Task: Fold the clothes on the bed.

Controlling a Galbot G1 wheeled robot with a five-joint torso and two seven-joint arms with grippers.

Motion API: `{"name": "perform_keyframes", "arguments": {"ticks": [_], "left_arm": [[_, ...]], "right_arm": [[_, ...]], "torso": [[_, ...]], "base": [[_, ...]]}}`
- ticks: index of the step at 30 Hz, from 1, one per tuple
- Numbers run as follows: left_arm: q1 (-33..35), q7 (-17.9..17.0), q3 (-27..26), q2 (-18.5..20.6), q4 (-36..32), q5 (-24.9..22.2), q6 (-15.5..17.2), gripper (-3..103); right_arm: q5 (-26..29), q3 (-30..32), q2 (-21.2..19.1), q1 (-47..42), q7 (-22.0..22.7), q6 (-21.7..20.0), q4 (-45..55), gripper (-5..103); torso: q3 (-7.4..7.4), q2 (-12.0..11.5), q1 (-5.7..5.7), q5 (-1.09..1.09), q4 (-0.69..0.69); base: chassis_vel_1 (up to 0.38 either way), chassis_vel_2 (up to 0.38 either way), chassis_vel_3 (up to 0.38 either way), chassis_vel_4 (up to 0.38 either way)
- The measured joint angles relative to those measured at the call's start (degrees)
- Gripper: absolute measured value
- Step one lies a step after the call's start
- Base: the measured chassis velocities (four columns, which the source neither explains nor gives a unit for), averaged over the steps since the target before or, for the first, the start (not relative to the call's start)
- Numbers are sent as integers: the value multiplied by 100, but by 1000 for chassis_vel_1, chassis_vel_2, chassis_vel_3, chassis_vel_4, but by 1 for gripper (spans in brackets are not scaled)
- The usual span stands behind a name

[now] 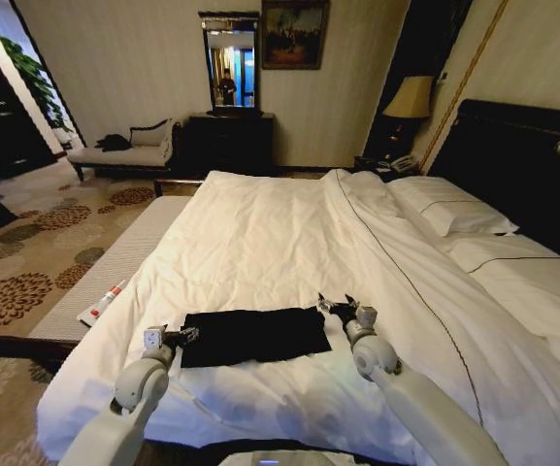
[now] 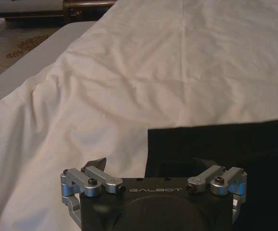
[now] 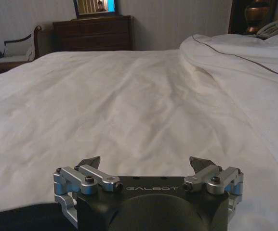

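The shirt [image 1: 255,336] lies flat near the foot of the bed [image 1: 289,233], on the white duvet [image 1: 260,243], as a dark rectangle that seems to be partly folded already. The left gripper [image 1: 179,336] is at its left short edge, and the right gripper [image 1: 342,309] is at its far right corner.

In the left wrist view the left gripper [image 2: 151,169] has its fingers spread wide. One finger is over the white duvet and the other is lost against the black cloth [image 2: 225,154], so the shirt edge passes between them, but nothing is gripped. In the right wrist view the right gripper [image 3: 146,162] is also wide open, with only duvet [image 3: 129,106] between the fingers and a small piece of dark cloth [image 3: 18,216] at the side.

To do this step well, I think each gripper should take only the shirt layers and not pinch the duvet under them. The two should grip at matching places, so that the next fold lands straight.

Some things are hard to see. The shirt is so dark that sleeves, collar, lettering and number of layers cannot be told. Whether the fingertips touch the cloth is not clear. The near edge of the bed is partly covered by the arms.
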Motion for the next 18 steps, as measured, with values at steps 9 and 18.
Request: {"name": "perform_keyframes", "arguments": {"ticks": [9, 18], "left_arm": [[824, 77, -180, 31, -369, 448, -207, 100], [1460, 424, -512, -34, -548, 1107, -1530, 100]], "right_arm": [[-28, 166, -128, -544, 313, -74, 482, 100], [-330, 395, -104, -859, 382, 96, 950, 100]], "torso": [[-1, 1, -2, 0, -1], [-1, 0, -2, 0, -2]], "base": [[0, 0, 0, 0], [0, 0, 0, 0]]}}
